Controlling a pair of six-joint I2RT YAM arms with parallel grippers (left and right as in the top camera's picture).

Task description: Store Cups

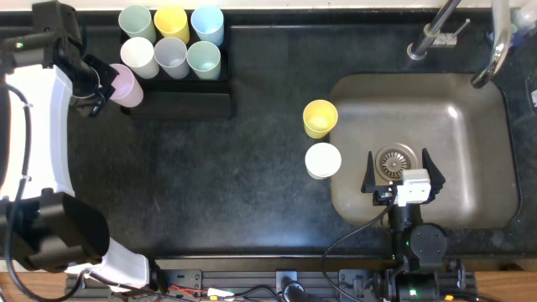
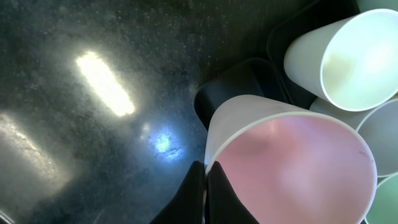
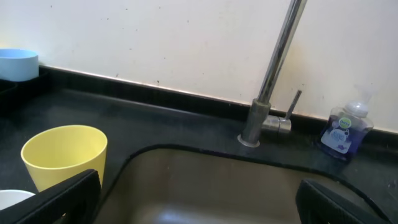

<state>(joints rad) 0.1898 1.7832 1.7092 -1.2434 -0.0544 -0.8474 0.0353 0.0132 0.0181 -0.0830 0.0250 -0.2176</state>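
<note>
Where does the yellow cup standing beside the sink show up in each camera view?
Top view: yellow cup stands at the left rim of the sink, just above the white cup.
Left wrist view: not in it.
Right wrist view: yellow cup stands upright just outside the sink's rim.
Shared landmark: the faucet, in the top and right wrist views.

We record the left gripper (image 2: 204, 175) pinching the wall of a tilted translucent pink plastic cup (image 2: 292, 168) at a corner of the black plastic tray (image 2: 231, 84). In the tray stand a white plastic cup (image 2: 348, 62) and a grey plastic cup (image 2: 380, 137).
</note>
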